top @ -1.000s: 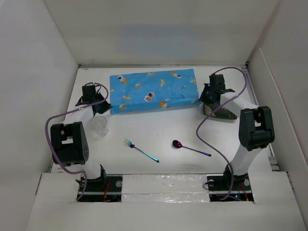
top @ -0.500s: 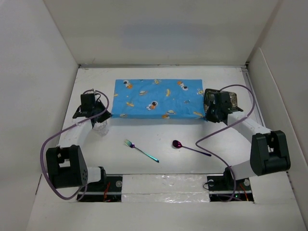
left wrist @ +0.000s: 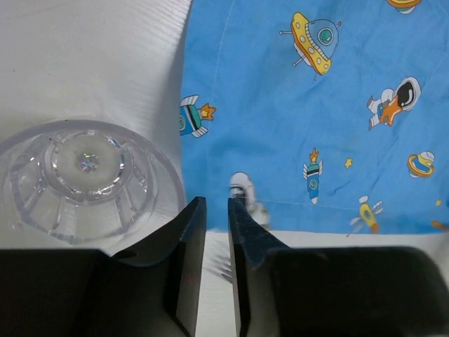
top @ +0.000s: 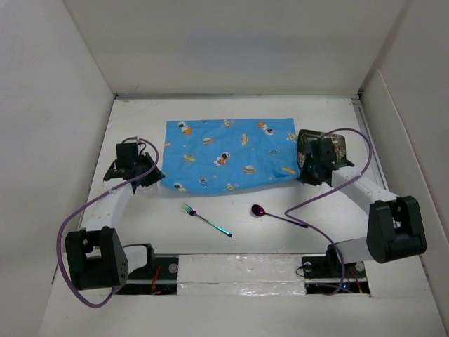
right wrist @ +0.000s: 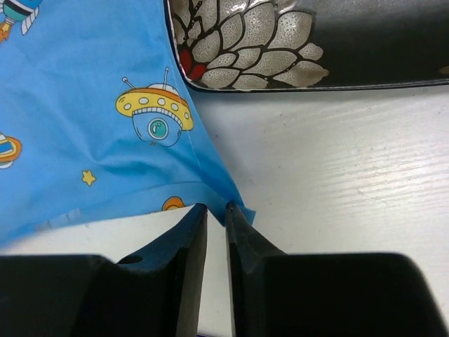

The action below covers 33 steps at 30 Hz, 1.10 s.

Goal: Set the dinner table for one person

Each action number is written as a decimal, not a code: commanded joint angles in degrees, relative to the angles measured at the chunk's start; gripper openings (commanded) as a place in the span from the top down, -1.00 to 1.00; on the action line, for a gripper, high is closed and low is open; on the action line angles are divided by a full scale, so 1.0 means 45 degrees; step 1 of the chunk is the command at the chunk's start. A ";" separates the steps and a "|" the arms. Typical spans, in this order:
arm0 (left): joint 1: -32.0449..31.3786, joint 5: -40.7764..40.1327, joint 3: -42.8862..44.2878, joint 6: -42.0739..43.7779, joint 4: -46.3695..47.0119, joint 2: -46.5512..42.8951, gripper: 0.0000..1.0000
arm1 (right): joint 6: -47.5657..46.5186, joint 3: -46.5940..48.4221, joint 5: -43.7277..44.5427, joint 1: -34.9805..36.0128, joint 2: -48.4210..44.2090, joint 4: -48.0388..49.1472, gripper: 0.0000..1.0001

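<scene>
The blue space-print placemat (top: 226,154) lies spread on the white dinner table (top: 231,116). My left gripper (top: 154,177) is opening at its near left corner; in the left wrist view the fingertips (left wrist: 215,205) are by the cloth edge (left wrist: 295,126). My right gripper (top: 302,173) is opening at the near right corner, and the cloth (right wrist: 105,140) shows between its tips (right wrist: 216,208). A fork (top: 205,219) and a purple spoon (top: 277,216) lie on the table in front of the placemat.
A clear glass (left wrist: 84,179) stands just left of the left gripper, touching the placemat's left edge. A dark plate with a leaf pattern (top: 338,146) lies just right of the placemat, also in the right wrist view (right wrist: 302,42). White walls enclose the table.
Both grippers have drawn back toward the near side with the placemat corners. The cloth, its near edge still raised, now reaches nearer to the fork and spoon.
</scene>
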 commanded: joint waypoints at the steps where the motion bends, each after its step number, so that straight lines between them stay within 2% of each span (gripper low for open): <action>1: 0.0061 0.0258 0.0135 0.0091 -0.0301 -0.0381 0.66 | 0.0021 -0.0090 0.0568 0.0137 -0.0480 -0.0447 0.45; 3: 0.0061 0.0103 0.0233 0.0072 -0.0360 -0.0498 0.57 | 0.0060 0.0027 0.0529 0.0137 -0.0635 -0.0643 0.24; 7: 0.0061 -0.0094 0.0857 0.0150 -0.0574 -0.0616 0.55 | 0.0158 0.0203 0.0275 0.0255 -0.1281 -0.1287 0.12; 10: 0.0061 0.0062 0.1539 0.0228 -0.0731 -0.0635 0.55 | 0.0216 0.0612 0.0353 0.0255 -0.1786 -0.1677 -0.08; 12: 0.0061 0.0412 0.1892 0.0247 -0.0692 -0.0616 0.55 | 0.0352 0.0885 0.0276 -0.0269 -0.1925 -0.1718 -0.22; 14: 0.0061 0.0686 0.2380 0.0170 -0.0575 -0.0558 0.55 | 0.0528 0.1354 -0.0212 -0.0778 -0.2003 -0.1640 -0.27; 18: 0.0061 0.2244 0.3317 -0.0143 -0.0068 -0.0382 0.57 | 0.1601 0.1298 -0.0291 -0.2359 -0.2043 -0.0511 -0.34; 20: -0.0094 0.2736 0.4001 -0.0318 0.0108 -0.0187 0.60 | 0.2459 0.0734 -0.0720 -0.3880 -0.1829 0.0681 -0.35; 22: -0.0580 0.2758 0.4721 -0.0280 0.0148 -0.0147 0.60 | 0.3495 0.0458 -0.2375 -0.5477 -0.1166 0.1655 -0.39; 24: -0.0914 0.2854 0.5172 -0.0319 0.0283 -0.0185 0.60 | 0.4449 0.0048 -0.3294 -0.6381 -0.0368 0.2554 -0.39; 33: -0.0916 0.3637 0.4512 -0.0495 0.0753 -0.0830 0.58 | 0.6640 -0.0247 -0.2637 -0.8414 0.0944 0.3654 -0.28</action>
